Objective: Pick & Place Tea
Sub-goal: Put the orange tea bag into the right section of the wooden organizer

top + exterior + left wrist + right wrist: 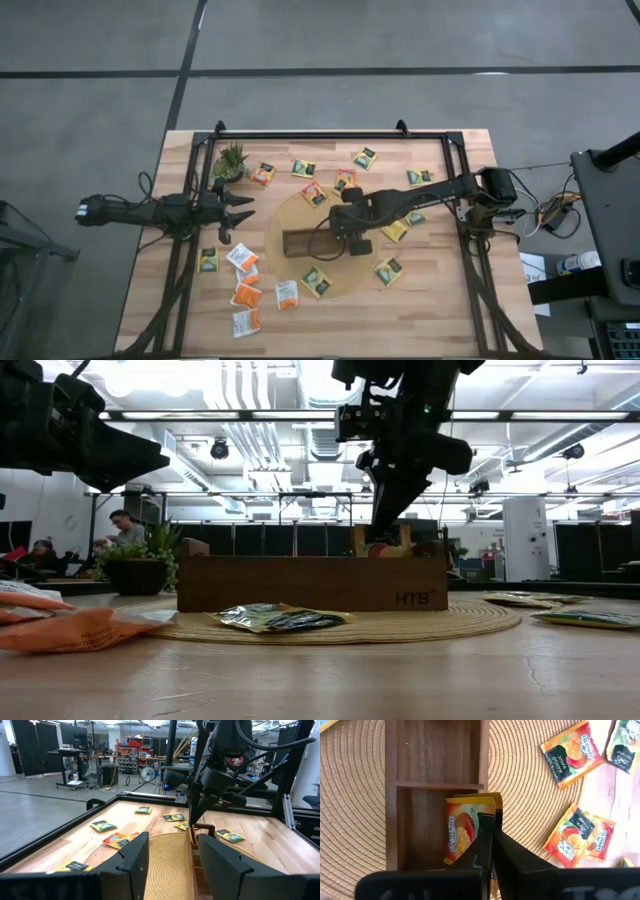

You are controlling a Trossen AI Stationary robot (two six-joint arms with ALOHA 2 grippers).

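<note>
Tray (400, 765) compartment holds a sachet (462, 827) pinched upright by the closed right gripper (490, 837).

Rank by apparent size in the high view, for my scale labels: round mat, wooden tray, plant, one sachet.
1. Round mat
2. Wooden tray, partly under the right arm
3. Plant
4. Sachet

Plant and sachet look close, so their order is unsure.

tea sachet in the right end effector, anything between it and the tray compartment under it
Nothing visible. The right end effector is shut on the tea sachet, which hangs over a compartment of the wooden tray; that compartment's floor shows bare wood.
</note>
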